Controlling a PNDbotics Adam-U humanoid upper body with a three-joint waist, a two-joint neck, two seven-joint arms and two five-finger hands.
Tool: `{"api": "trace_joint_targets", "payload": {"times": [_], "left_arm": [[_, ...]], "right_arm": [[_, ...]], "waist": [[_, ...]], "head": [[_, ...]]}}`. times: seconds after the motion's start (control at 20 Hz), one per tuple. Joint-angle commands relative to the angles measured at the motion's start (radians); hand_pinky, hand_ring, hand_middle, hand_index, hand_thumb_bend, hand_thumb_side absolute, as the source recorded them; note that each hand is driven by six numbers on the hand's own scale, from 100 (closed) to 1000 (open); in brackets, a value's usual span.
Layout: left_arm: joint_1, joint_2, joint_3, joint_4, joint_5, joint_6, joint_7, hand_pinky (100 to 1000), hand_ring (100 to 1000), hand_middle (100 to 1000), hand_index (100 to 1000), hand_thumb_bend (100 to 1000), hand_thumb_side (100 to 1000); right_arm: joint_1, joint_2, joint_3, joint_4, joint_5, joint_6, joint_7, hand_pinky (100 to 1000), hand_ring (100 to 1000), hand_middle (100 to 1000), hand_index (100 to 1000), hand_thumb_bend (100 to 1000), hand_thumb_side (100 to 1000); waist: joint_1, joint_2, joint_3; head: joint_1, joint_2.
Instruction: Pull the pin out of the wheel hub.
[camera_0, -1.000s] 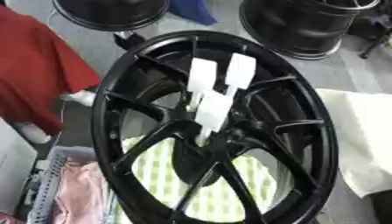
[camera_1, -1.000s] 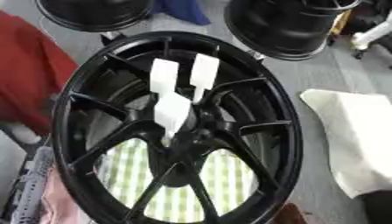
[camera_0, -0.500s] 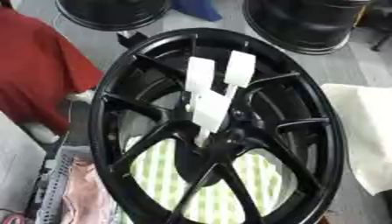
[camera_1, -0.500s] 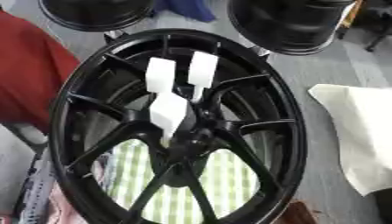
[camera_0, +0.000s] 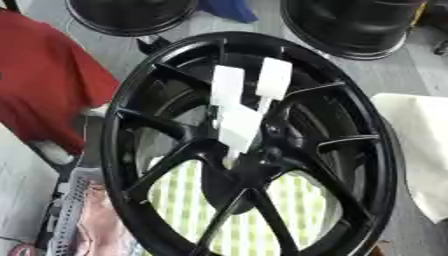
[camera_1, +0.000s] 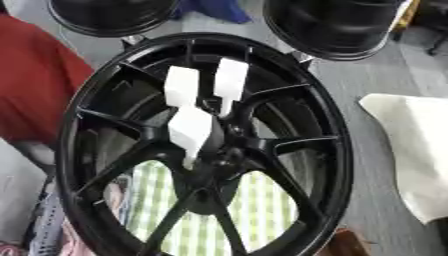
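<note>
Grey floor is showing behind one black wheel (camera_0: 254, 145) that is filling the view, with two more dark rims (camera_0: 131, 15) lying beyond it (no writing is readable anywhere). Three white pins are sitting at the hub (camera_1: 214, 160), their long axes running up and down, blocky heads pointing away, narrow tips touching the hub. Neither robot hand is showing. Green-checked cloth (camera_0: 289, 205) is lying beneath the spokes.

Black spokes (camera_0: 171, 167) ring the hub (camera_0: 249, 160), three white pins standing in it
</note>
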Motion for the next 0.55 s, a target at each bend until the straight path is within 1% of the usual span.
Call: {"api": "trace_joint_targets", "payload": {"times": [0.05, 0.2, 0.3, 0.35, 0.4, 0.55], "left_arm": [[-0.009, 0.009, 0.005, -0.020, -0.004, -0.003, 0.000, 959, 702, 659, 811, 100, 719], [-0.010, 0.010, 0.003, -0.020, -0.003, -0.004, -0.002, 959, 701, 658, 811, 100, 718], [-0.011, 0.010, 0.002, -0.020, -0.001, -0.005, -0.004, 959, 701, 659, 811, 100, 718], [-0.012, 0.010, 0.001, -0.020, -0.001, -0.005, -0.005, 959, 701, 659, 811, 100, 718], [-0.013, 0.010, 0.000, -0.020, 0.000, -0.005, -0.006, 959, 700, 659, 811, 100, 718], [-0.014, 0.011, -0.002, -0.020, 0.002, -0.005, -0.008, 959, 700, 659, 811, 100, 717]], "right_arm": [[-0.016, -0.052, -0.003, -0.007, -0.033, -0.096, -0.040, 629, 765, 697, 694, 279, 100], [-0.051, -0.099, 0.011, -0.007, -0.058, -0.187, -0.067, 603, 721, 631, 665, 184, 100], [-0.076, -0.135, 0.028, -0.007, -0.070, -0.232, -0.065, 593, 696, 606, 645, 124, 100], [-0.090, -0.152, 0.039, -0.007, -0.075, -0.248, -0.060, 592, 689, 598, 638, 180, 101], [-0.104, -0.170, 0.052, -0.007, -0.076, -0.263, -0.049, 592, 682, 593, 632, 100, 106], [-0.145, -0.214, 0.093, -0.007, -0.071, -0.303, -0.003, 591, 676, 587, 625, 100, 113]], "waist": [[0.005, -0.012, -0.001], [0.007, -0.014, 0.001], [0.007, -0.015, 0.002], [0.007, -0.016, 0.003], [0.007, -0.017, 0.004], [0.007, -0.018, 0.007]], "head": [[-0.002, -0.009], [-0.005, -0.009], [-0.009, -0.009], [-0.010, -0.009], [-0.011, -0.010], [-0.012, -0.010]]}}
